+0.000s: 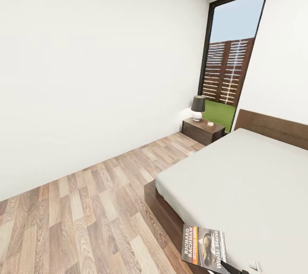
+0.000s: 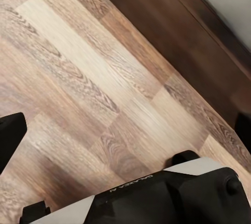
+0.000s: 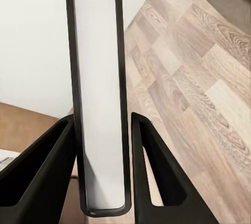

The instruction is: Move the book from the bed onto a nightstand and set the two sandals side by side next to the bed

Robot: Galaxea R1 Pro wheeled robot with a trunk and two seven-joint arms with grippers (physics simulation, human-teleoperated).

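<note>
Fingers, right gripper [image 3: 102, 169]: two dark fingers [image 3: 49, 177] pressed against either face of the book [image 3: 97, 88], seen edge-on in the right wrist view as a pale strip of pages between thin dark covers. Book's long axis runs straight out along the fingers.

Book, head view [image 1: 204, 249]: at the lower frame edge, cover up, over the near corner of the bed [image 1: 239, 188] and its frame; lower end cut off by the frame edge, with only a tip of the dark gripper showing there.

Nightstand [image 1: 202, 130]: against the far wall beside the headboard, ahead of the held book and well apart from it. Carries a lamp [image 1: 197, 107] and a small pale item too small to identify. By my estimate the book must travel forward along the bed's side to reach it; the right arm has it.

Left gripper: cannot tell; the left wrist view gives floor [image 2: 104, 77], dark bed frame and robot base.

Floor beside bed: bare planks.
</note>
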